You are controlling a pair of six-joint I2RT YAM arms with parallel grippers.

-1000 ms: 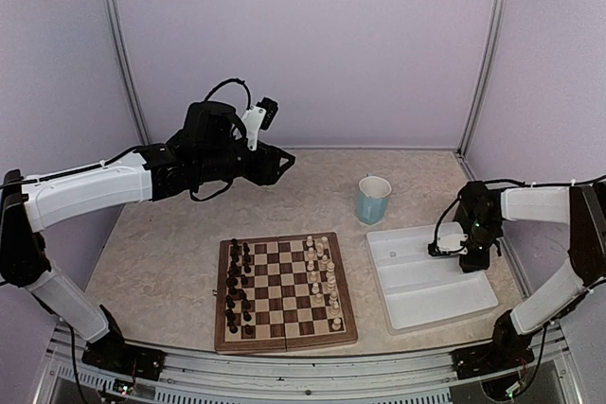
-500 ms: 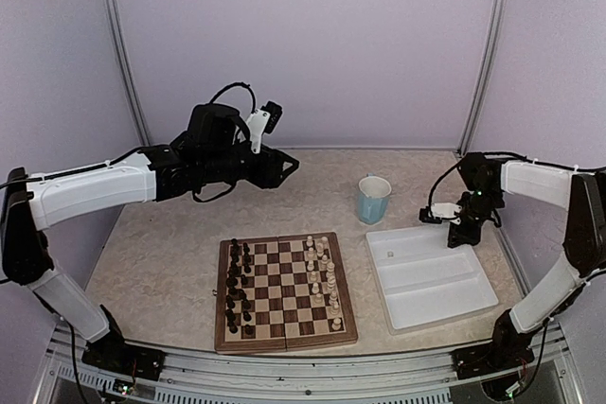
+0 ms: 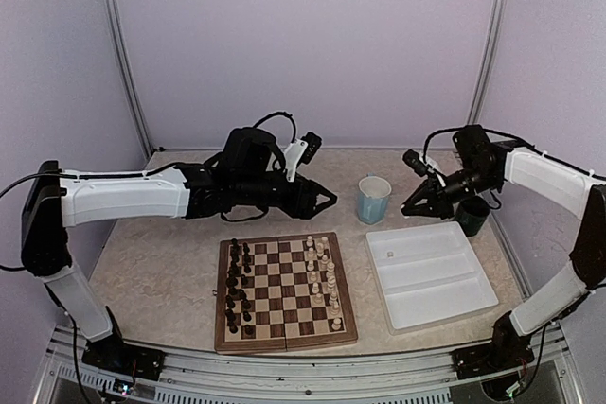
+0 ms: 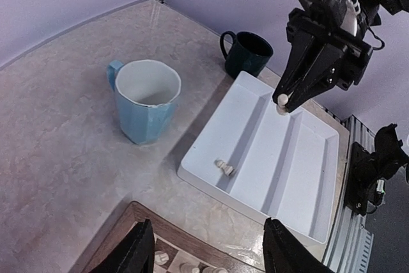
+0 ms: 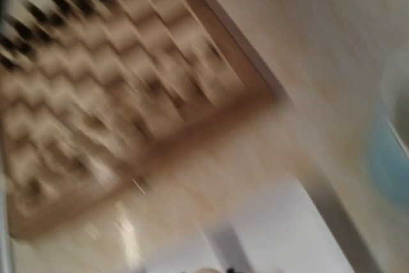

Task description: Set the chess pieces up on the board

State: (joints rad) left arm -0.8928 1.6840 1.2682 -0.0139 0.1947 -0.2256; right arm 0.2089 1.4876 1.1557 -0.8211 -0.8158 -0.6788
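Since the earlier frame the right gripper (image 3: 407,211) has lifted off the white rectangular plastic tray (image 3: 445,302) and swung left; it now hangs above the tray's far left corner. Its jaws are pinched tight on one small cream-white chess piece (image 4: 282,100), whose rounded top shows at the tips in the left wrist view. That move has uncovered a dark green mug (image 3: 472,216) standing just behind the right gripper, off the tray's far edge. The left gripper (image 3: 328,202) has also reached rightward. It hovers over the pale stone-patterned table (image 3: 170,243) beyond the far edge of the square wooden chessboard (image 3: 282,290), jaws spread wide with nothing between them. A light blue mug (image 3: 373,200) stands between the two grippers. Below and ahead of the left gripper, a second cream-white piece (image 4: 223,167) lies on its side in the tray compartment nearest the light blue mug. On the board, nearer than both grippers, cream-white pieces (image 3: 330,283) stand along the two right-hand files and small dark brown-black pieces (image 3: 234,283) along the two left-hand files; whether every square there is filled cannot be told. Right wrist view is smeared by motion, but the board's checks and part of the light blue mug are made out.
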